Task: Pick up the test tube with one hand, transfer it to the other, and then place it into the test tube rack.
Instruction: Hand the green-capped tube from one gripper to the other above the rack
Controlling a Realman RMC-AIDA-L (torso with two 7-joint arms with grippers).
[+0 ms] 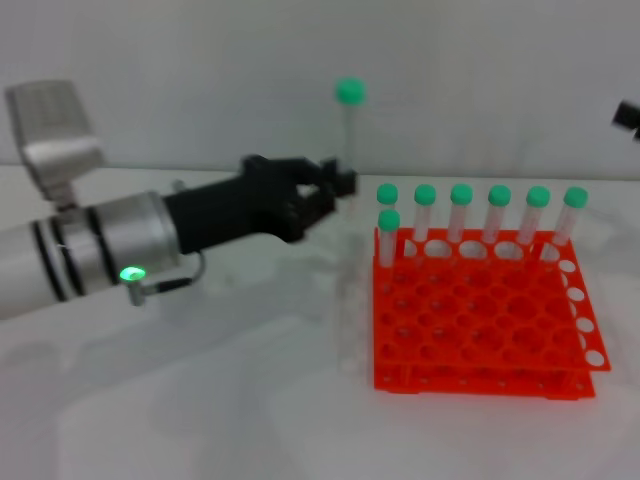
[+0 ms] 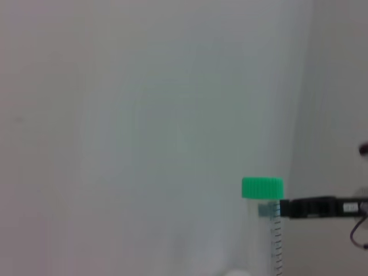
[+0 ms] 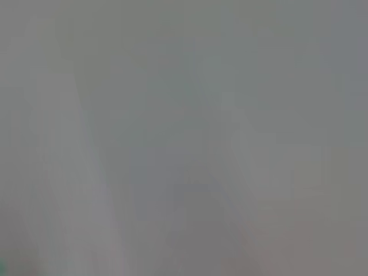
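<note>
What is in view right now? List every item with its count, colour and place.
test tube: one, clear with a green cap, held upright above the table, left of the rack.
other tubes: seven, clear with green caps, standing in the rack; six along its far row, one at the far left corner just in front.
test tube rack: one, orange-red, on the table at right.
table: one, white, under everything.
left gripper: one, black, on the silver arm with a green light, shut on the test tube low on its body.
right gripper: only a dark tip, at the right edge.
</note>
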